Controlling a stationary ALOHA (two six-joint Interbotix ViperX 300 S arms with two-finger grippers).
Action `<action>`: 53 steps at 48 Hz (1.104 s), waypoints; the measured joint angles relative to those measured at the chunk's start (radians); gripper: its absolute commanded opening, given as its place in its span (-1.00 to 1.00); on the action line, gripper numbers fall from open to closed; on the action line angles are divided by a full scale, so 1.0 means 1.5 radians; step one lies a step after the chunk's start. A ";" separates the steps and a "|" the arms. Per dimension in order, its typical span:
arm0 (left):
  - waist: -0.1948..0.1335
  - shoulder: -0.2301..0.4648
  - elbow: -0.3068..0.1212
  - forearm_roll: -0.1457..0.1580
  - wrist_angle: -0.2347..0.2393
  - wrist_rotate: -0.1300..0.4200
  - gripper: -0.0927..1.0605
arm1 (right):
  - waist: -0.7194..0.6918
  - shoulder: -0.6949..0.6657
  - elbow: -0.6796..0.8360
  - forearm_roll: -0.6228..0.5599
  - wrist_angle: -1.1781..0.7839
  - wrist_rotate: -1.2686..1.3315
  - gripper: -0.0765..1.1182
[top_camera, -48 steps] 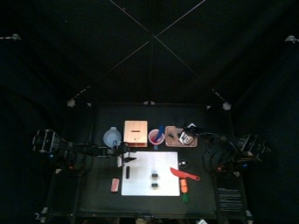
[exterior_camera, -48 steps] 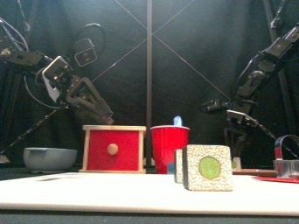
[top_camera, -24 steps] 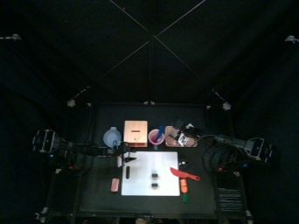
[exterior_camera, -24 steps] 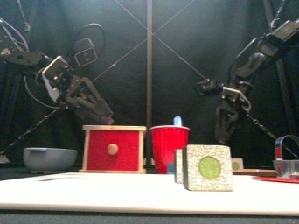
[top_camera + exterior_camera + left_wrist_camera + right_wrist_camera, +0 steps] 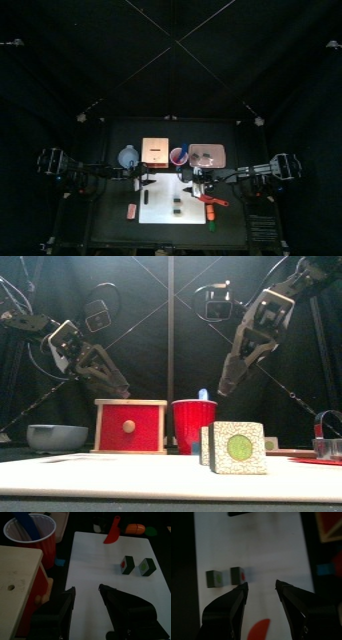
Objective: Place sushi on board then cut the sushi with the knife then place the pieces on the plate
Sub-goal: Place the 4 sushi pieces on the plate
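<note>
Board: your white board [image 5: 160,190] lies at the table's front middle, and every place below is given from it.
Sushi: two dark green sushi pieces [image 5: 127,563] stand on the board near its middle, side by side with a small gap between them (in the front view the nearer one shows a green centre in a pale face).
Red knife: your red knife [image 5: 113,531] lies across the board's right edge with its tip on the white surface. No gripper touches it.
Left gripper: your left gripper [image 5: 87,589] hovers above the board's back left corner. Its jaws are spread, with nothing between them.
Right gripper: your right gripper [image 5: 261,585] hangs over the board's back half, well above the surface. Its jaws are parted and empty, and the sushi pieces are just beyond its tips.
Plate: the pink plate [image 5: 207,154] sits behind the board's back right corner.
Cup: the red cup [image 5: 195,426] stands behind the board's back edge, and a blue knife [image 5: 202,394] stands upright in it.
Box: the wooden box [image 5: 131,426] stands behind the board's back left part, just beside the cup.
Bowl: the blue-grey bowl [image 5: 56,436] sits behind and to the left of the board, beyond the box.
Toy foods: an orange toy [image 5: 135,528] and a green toy [image 5: 152,531] lie just off the board's right edge, near the red knife.
</note>
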 measured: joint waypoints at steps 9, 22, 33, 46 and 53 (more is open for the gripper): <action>0.000 0.000 0.000 0.001 0.001 0.001 0.57 | 0.021 0.058 -0.018 0.025 -0.020 0.000 0.52; 0.001 0.001 -0.001 0.001 0.005 0.001 0.57 | 0.024 0.118 -0.040 0.029 -0.029 0.000 0.51; 0.000 0.001 0.000 0.000 0.005 0.000 0.57 | 0.030 0.146 -0.047 0.036 -0.029 0.000 0.31; 0.000 0.001 -0.001 0.001 0.006 0.001 0.57 | 0.026 0.126 -0.028 0.043 -0.027 0.000 0.06; 0.000 0.001 0.000 0.001 0.005 0.001 0.57 | -0.014 0.046 0.016 0.041 0.005 -0.003 0.07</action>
